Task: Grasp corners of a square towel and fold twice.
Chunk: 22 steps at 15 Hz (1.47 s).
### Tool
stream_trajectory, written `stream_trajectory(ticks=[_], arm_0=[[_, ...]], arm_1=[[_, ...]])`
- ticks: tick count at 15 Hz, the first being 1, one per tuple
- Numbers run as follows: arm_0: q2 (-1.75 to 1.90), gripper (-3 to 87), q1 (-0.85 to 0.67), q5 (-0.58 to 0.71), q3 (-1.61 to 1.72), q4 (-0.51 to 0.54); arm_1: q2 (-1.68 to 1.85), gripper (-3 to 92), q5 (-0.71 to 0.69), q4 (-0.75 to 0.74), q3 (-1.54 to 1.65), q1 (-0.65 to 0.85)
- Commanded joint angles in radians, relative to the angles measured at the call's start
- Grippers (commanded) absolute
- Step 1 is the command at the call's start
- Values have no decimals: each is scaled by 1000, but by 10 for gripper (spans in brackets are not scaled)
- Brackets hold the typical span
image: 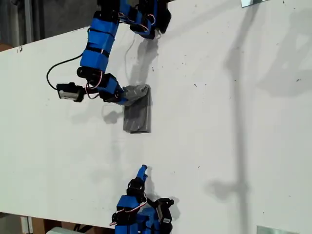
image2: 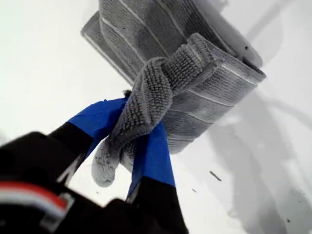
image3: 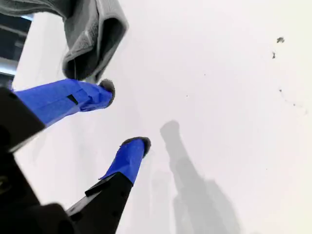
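Observation:
The grey striped towel (image: 137, 116) lies folded into a small rectangle on the white table (image: 234, 126), near the middle of the exterior view. My first gripper (image: 129, 93) reaches in from the exterior view's upper left and is shut on one of the corners (image2: 146, 105). That corner is bunched and lifted between the blue fingers (image2: 155, 156), while the remainder of the towel (image2: 204, 83) stays flat. My second gripper (image: 142, 171) is at the exterior view's bottom centre, open (image3: 124, 117) and holding nothing. It hovers over bare table, apart from the towel (image3: 92, 39).
A black cable (image: 52, 73) loops on the table beside the first arm, at the exterior view's left. Metal pieces sit at the exterior view's top right (image: 253, 2) and bottom right (image: 275, 230). The table's edge runs along the exterior view's upper left and bottom left.

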Motion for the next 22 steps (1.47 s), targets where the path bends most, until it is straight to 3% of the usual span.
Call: stream_trajectory(ticks=[1, 3, 6, 7, 9, 14, 18, 22], arm_0=[[86, 168, -44, 31, 54, -46], [179, 163, -86, 43, 152, -74], [193, 151, -98, 28, 161, -37], [189, 148, -104, 14, 166, -40], [183, 147, -114, 6, 172, -49], [161, 146, -133, 2, 176, -61], [158, 145, -141, 5, 178, -69], [155, 145, -152, 2, 179, -74]], arm_1=[[-71, 0, -14, -43, -144, -17], [-120, 0, -14, -114, -144, -17], [-187, 0, -55, -215, -155, -20], [-192, 56, -57, -229, -156, -18], [-187, 267, -55, -236, -156, -5], [-15, 398, -63, -176, -58, 55], [347, 387, -11, -222, 459, 32], [261, 247, 87, -265, 448, -143]])
